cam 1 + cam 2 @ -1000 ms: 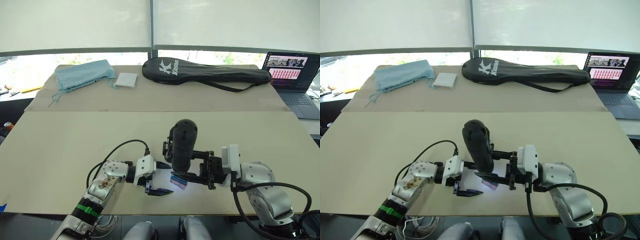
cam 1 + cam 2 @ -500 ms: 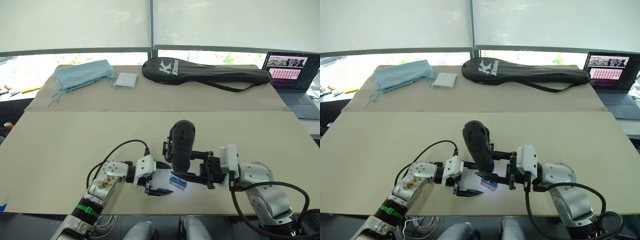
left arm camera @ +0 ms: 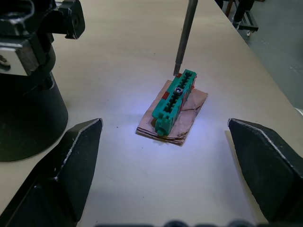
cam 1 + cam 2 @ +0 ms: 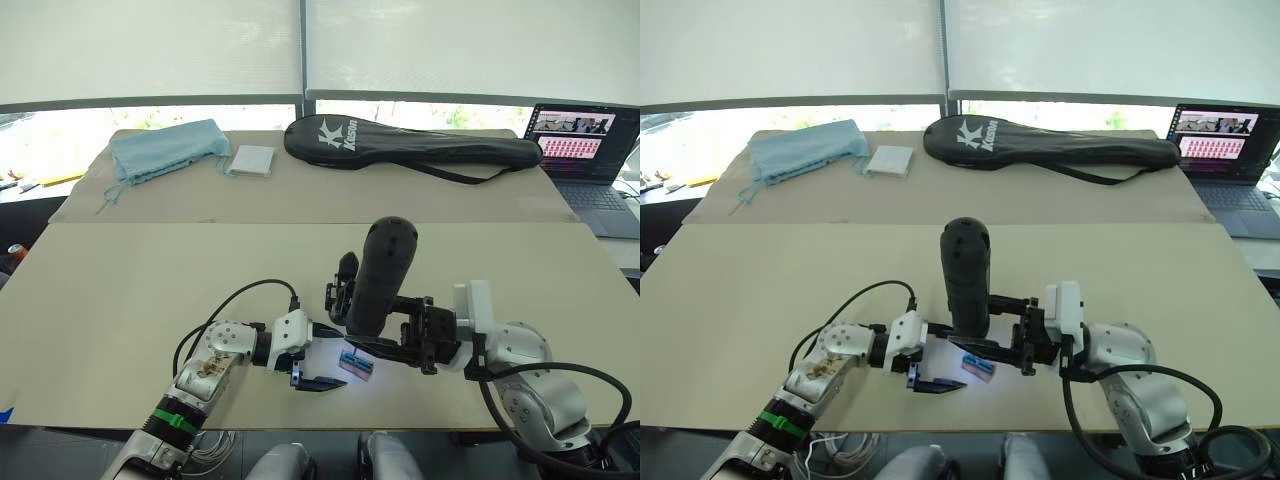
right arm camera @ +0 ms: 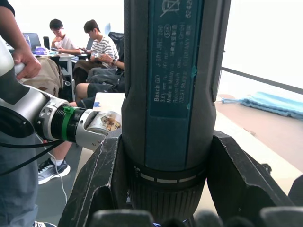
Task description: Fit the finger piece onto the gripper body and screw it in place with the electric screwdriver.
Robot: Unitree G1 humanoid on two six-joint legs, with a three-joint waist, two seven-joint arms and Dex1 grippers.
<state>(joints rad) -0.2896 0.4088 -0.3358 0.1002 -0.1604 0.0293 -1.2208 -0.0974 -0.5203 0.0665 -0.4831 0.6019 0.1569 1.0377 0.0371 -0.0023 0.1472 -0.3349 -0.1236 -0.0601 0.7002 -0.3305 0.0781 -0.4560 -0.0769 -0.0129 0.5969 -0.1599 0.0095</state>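
My right gripper (image 4: 400,340) is shut on the electric screwdriver (image 4: 380,280), a thick black cylinder standing almost upright over the near middle of the table. Its thin metal bit (image 3: 184,33) points down, with the tip at the end of a small green screw strip (image 3: 174,97) lying on a scrap of brown paper. My left gripper (image 4: 328,357) is open, its fingers (image 3: 61,175) spread on either side of that strip. The gripper body (image 3: 28,99), a black block on a round base, stands just beside the left gripper behind the screwdriver. The finger piece is hidden.
At the far side lie a long black racket bag (image 4: 410,143), a blue cloth (image 4: 165,148) and a white pad (image 4: 250,160). A laptop (image 4: 585,150) sits at the far right. The right wrist view catches a person's arm (image 5: 19,56) and seated people (image 5: 94,47) beyond the table.
The screwdriver's top has swung to the right, so it stands more upright. The right gripper has risen slightly with it. The left gripper has stayed put, open.
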